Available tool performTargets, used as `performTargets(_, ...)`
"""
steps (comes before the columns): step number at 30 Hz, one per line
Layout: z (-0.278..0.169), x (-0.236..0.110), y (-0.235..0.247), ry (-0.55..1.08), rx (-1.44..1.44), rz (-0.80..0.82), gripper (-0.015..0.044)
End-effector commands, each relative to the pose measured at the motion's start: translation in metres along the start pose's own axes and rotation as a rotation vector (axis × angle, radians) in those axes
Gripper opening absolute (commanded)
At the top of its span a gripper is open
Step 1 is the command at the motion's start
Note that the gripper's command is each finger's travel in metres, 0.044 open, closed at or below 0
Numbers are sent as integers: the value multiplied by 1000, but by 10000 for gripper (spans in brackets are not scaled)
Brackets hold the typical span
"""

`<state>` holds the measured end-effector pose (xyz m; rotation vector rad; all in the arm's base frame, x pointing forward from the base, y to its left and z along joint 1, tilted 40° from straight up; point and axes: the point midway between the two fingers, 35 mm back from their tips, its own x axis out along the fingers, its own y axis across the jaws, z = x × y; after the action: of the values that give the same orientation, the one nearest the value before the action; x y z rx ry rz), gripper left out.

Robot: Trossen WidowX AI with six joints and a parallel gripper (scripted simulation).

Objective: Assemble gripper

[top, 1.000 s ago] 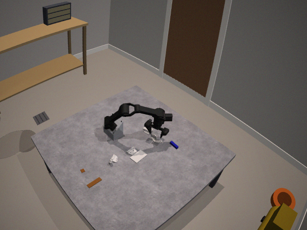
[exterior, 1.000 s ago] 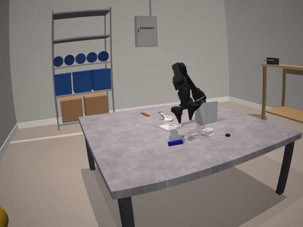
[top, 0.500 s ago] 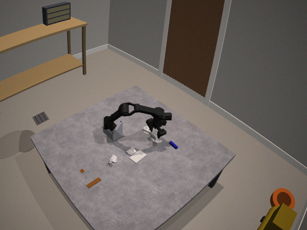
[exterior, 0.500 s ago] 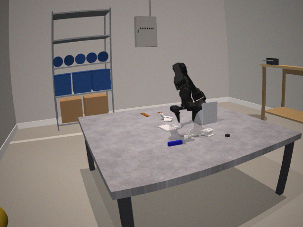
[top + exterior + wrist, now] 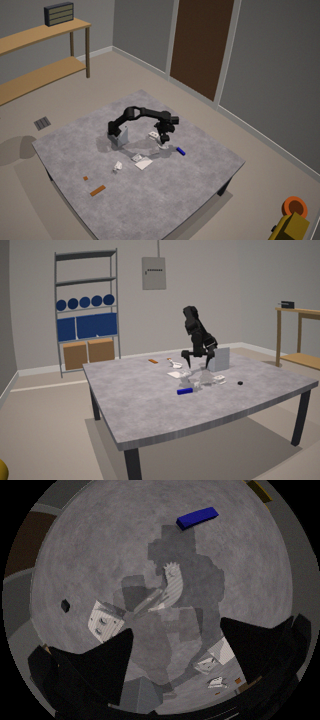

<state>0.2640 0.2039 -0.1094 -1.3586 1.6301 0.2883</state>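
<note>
My gripper (image 5: 198,368) (image 5: 178,628) is wide open and empty, above the table. A white curved jaw with gear teeth (image 5: 173,587) (image 5: 163,146) lies on the table; a thin pale strip lies beside it in the wrist view. A white part with two round holes (image 5: 103,623) (image 5: 153,134) (image 5: 219,378) sits near that jaw. Another small white part (image 5: 136,157) (image 5: 205,665) lies against a flat white square (image 5: 144,163) (image 5: 175,374) (image 5: 223,651). A further white part (image 5: 118,165) (image 5: 177,365) (image 5: 216,682) lies apart. Which of these is the base, second jaw or housing plate I cannot tell.
A blue block (image 5: 180,151) (image 5: 184,391) (image 5: 197,518) lies beyond the toothed jaw. A grey upright block (image 5: 123,136) (image 5: 220,360) (image 5: 141,696) stands by the arm's foot. A black cube (image 5: 240,383) (image 5: 65,605) and two orange pieces, one long (image 5: 97,190) (image 5: 153,361), lie on the table.
</note>
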Motion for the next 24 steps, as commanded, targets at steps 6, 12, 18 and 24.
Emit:
performTargets(6,1,-1,6,2,268,7,440)
performTargets(12,1,-2,10,2,438,7,440)
performTargets(18,1,-3,13,3,608,8,440)
performTargets(24,2,-3,16,4,778,9,440)
